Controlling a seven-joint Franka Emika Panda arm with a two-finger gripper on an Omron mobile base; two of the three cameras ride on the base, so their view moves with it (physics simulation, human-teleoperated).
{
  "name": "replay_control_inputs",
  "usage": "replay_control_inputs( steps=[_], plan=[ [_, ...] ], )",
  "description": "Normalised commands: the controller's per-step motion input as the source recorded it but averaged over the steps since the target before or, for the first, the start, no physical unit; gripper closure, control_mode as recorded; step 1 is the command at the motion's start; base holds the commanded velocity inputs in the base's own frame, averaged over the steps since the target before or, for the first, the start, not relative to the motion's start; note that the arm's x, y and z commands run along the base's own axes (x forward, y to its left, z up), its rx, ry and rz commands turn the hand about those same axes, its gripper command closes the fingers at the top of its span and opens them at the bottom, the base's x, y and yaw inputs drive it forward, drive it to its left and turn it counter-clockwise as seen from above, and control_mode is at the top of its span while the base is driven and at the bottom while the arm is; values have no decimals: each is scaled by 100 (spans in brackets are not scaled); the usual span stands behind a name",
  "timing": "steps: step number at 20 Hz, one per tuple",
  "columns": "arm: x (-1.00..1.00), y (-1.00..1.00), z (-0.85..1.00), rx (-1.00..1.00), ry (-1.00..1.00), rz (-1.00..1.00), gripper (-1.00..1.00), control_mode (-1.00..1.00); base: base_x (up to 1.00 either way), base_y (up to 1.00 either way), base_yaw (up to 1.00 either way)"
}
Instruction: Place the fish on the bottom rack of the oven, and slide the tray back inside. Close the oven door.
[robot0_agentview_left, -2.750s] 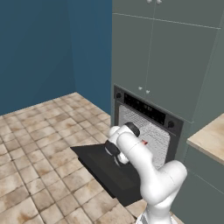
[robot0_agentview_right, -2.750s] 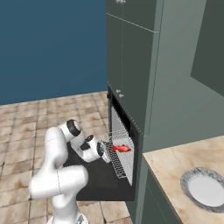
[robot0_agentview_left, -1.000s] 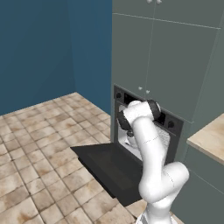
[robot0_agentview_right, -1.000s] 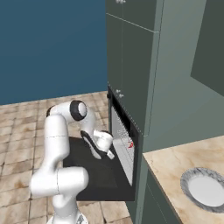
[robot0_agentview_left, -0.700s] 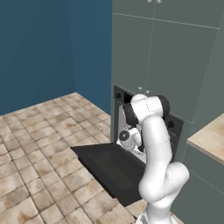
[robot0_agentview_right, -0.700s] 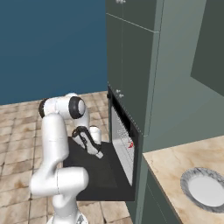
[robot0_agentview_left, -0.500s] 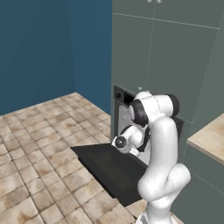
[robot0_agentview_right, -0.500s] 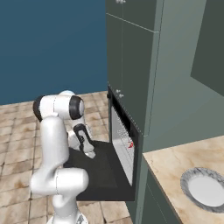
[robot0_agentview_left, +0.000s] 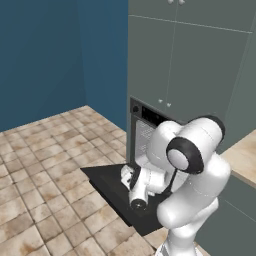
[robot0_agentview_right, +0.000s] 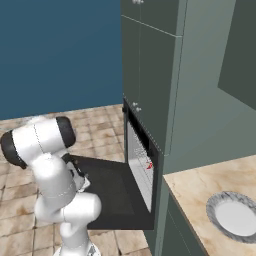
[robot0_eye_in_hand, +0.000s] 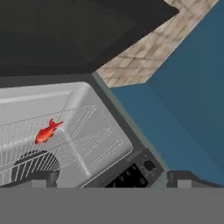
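The black oven (robot0_agentview_left: 144, 131) stands with its door (robot0_agentview_left: 112, 186) folded down flat over the floor. In the hand view, which is rolled upside down, the red-orange fish (robot0_eye_in_hand: 47, 131) lies on the silver wire rack (robot0_eye_in_hand: 87, 129), well inside the grey cavity. From the right base the fish (robot0_agentview_right: 149, 165) shows as a red spot deep in the oven (robot0_agentview_right: 141, 165), behind the door (robot0_agentview_right: 112, 192). My gripper (robot0_eye_in_hand: 114, 177) hangs low over the door, pointing into the cavity. Its fingers (robot0_eye_in_hand: 41, 177) stand wide apart with nothing between them. The hand (robot0_agentview_left: 128, 175) is outside the oven.
Grey-green cabinets (robot0_agentview_left: 190, 65) frame the oven. A wooden counter (robot0_agentview_right: 200, 210) to the right carries a round grey plate (robot0_agentview_right: 233, 215). Tiled floor (robot0_agentview_left: 45, 170) spreads to the left, up to a blue wall (robot0_agentview_left: 50, 55). The control strip's knob (robot0_eye_in_hand: 149, 165) sits near my right fingertip.
The rack with the fish, pulled out earlier, now sits inside the cavity. My hand has drawn back out of the oven and dropped low over the open door.
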Motion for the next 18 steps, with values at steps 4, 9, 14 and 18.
replay_control_inputs(
  steps=[4,9,14,18],
  plan=[
    [-16,100,100,0,-45,-5,-100,-100,0,0,0],
    [0,100,100,0,-31,-4,-100,-100,0,0,0],
    [-13,100,90,0,-24,-7,-100,-100,0,0,0],
    [-45,100,16,0,-24,-11,-100,-100,0,0,0]
  ],
)
